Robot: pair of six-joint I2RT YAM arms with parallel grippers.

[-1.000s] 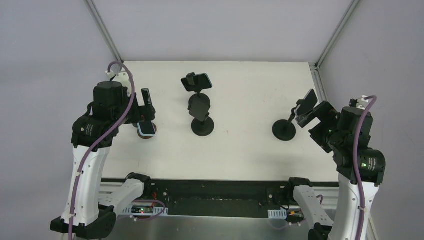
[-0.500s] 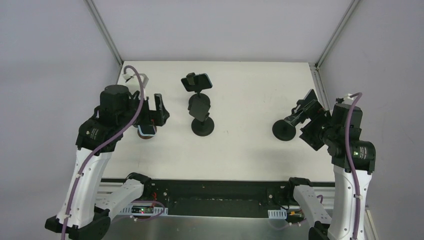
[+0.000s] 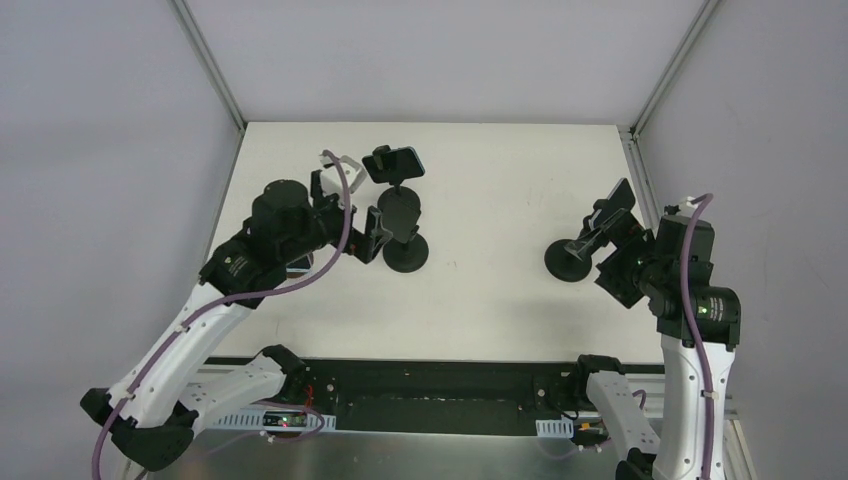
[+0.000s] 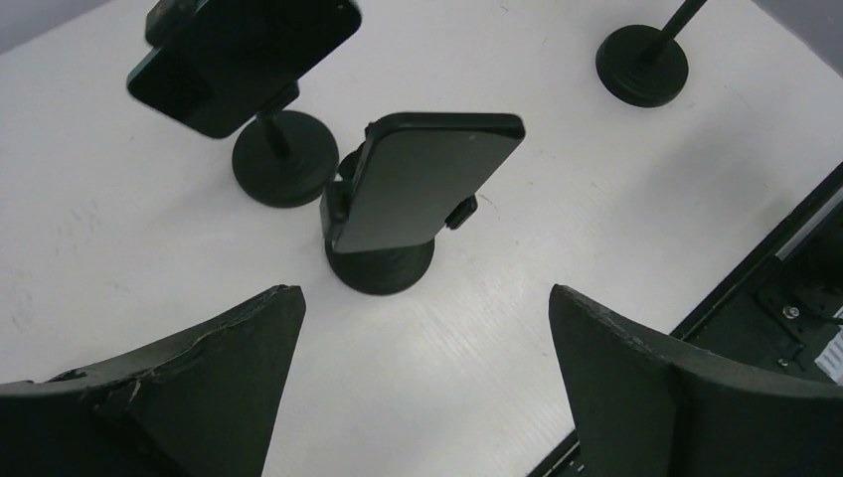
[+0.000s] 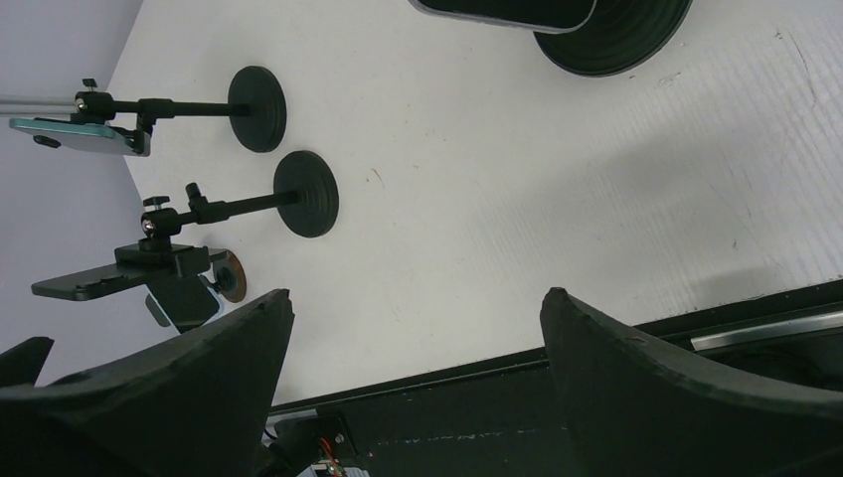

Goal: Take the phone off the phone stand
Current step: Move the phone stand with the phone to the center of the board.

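Three black phone stands hold dark phones. The middle stand [image 3: 406,252] carries a tilted phone [image 3: 400,212]; in the left wrist view that phone [image 4: 427,179] sits just ahead of my open left gripper [image 4: 422,293], clamped above its round base [image 4: 380,266]. From above, the left gripper [image 3: 375,235] hangs just left of this stand, touching nothing. A second phone [image 3: 393,163] sits on the stand behind. The right stand [image 3: 568,262] holds a phone [image 3: 615,203] beside my open, empty right gripper [image 3: 618,245]. In the right wrist view, the right gripper [image 5: 415,295] shows only that phone's edge [image 5: 502,10].
Another phone on a small stand [image 3: 298,262] lies partly hidden under the left arm. The black rail [image 3: 440,385] runs along the table's near edge. Metal frame posts [image 3: 630,140] stand at the back corners, with grey walls on both sides.
The left arm has swung right, from the leftmost stand to beside the middle stand. The right arm has dropped slightly and shifted a little left beside the right stand. Both grippers stayed open.
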